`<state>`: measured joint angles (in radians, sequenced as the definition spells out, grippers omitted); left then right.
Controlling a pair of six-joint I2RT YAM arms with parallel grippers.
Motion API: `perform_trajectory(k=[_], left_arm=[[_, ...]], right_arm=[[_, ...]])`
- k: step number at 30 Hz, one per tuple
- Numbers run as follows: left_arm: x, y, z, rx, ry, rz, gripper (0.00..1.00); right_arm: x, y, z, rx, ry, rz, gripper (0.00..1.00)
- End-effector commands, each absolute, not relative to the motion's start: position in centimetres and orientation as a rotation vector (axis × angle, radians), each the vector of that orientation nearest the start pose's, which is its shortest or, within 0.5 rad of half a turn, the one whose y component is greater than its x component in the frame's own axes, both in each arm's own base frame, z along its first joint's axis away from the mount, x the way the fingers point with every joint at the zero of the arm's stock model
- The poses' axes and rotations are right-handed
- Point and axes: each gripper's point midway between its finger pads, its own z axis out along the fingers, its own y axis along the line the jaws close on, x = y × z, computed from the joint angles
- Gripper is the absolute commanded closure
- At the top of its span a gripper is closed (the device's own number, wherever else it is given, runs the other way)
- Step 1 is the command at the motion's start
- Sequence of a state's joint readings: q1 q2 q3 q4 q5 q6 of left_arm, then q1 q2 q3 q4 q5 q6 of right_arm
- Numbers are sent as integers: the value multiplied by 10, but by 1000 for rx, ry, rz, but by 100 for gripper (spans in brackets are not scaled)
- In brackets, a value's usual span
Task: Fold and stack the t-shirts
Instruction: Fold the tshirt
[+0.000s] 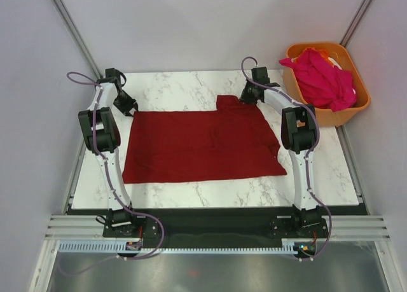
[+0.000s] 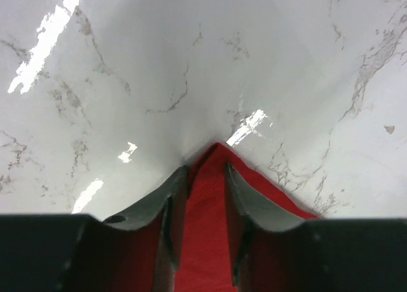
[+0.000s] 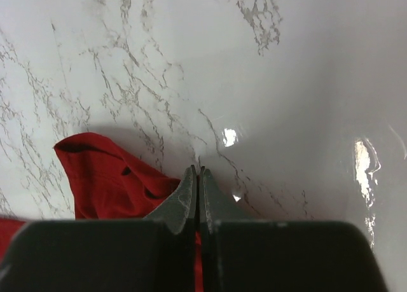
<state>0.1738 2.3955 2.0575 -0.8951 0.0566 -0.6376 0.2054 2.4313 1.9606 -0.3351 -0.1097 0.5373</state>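
Note:
The dark crimson t-shirt (image 1: 203, 146) lies spread flat on the marble table (image 1: 178, 85). My left gripper (image 1: 129, 106) is at the shirt's far left corner. In the left wrist view its fingers (image 2: 206, 171) stand apart, astride the pointed corner of red cloth (image 2: 215, 209). My right gripper (image 1: 247, 98) is at the shirt's far right edge, beside a small raised flap. In the right wrist view its jaws (image 3: 198, 171) are pressed together with a sliver of red cloth (image 3: 108, 177) between them. The magenta t-shirt (image 1: 321, 82) lies bunched in the tub.
The orange plastic tub (image 1: 356, 107) stands off the table's far right corner, close to the right arm. Bare marble shows behind the shirt and along its front edge. Grey walls close in on both sides.

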Motion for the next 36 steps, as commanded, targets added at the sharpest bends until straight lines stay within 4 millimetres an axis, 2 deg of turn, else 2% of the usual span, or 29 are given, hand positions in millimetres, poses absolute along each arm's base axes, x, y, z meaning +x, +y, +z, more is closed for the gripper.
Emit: perform_trajectory(k=[1,2,7,11,15,17,18,19,20,21,23,24,25,26,27,28,29,30,31,32,33,34,35,36], left_arm=[[518,60,8,-1059,2623,-161,65],[519,59,8,-1053,2624,-165,74],[520,55,4,-1027,2640,-166,98],[524,55,10,-1016,2627,-182,98],[531,50,39,-971,2585,-232,98],[531,53,51,-954,2567,-223,98],[532,54,65,-939,2542,-224,98],[531,55,70,-932,2537,-209,98],[526,57,72,-932,2539,-199,98],[524,58,83,-930,2522,-193,98],[514,59,84,-937,2532,-177,98],[511,59,85,-938,2533,-175,98],[508,59,95,-933,2519,-174,98],[500,58,91,-942,2536,-164,98],[496,58,92,-947,2537,-160,98],[492,58,102,-947,2518,-154,98],[481,57,96,-962,2538,-148,98],[478,55,98,-967,2532,-149,98],[472,57,113,-971,2500,-143,98],[459,56,105,-992,2523,-126,98],[452,59,106,-1022,2509,-95,98],[445,61,110,-1034,2500,-89,98],[429,61,111,-1055,2503,-78,98],[422,63,113,-1079,2489,-66,98]], right_arm=[[594,163,64,340,2325,510,100],[593,162,64,345,2326,508,100],[594,157,63,350,2327,511,100],[596,163,73,330,2312,547,100],[606,175,114,242,2238,631,100],[604,180,142,199,2196,671,100],[602,182,152,171,2181,681,100],[598,183,173,151,2151,694,100],[594,184,183,134,2135,705,100],[584,184,199,108,2117,717,100],[573,182,209,87,2107,712,100],[558,178,216,84,2106,704,100],[551,176,220,77,2098,695,100],[544,174,220,79,2099,687,100],[527,167,218,92,2111,668,100],[519,165,217,98,2110,666,100],[511,163,217,105,2113,666,100],[493,162,211,114,2131,681,100],[486,162,212,112,2124,693,100],[477,162,212,117,2127,704,100],[461,159,208,122,2136,702,100],[454,157,209,124,2133,702,100],[447,156,208,118,2132,696,100],[432,153,210,118,2127,695,100]])
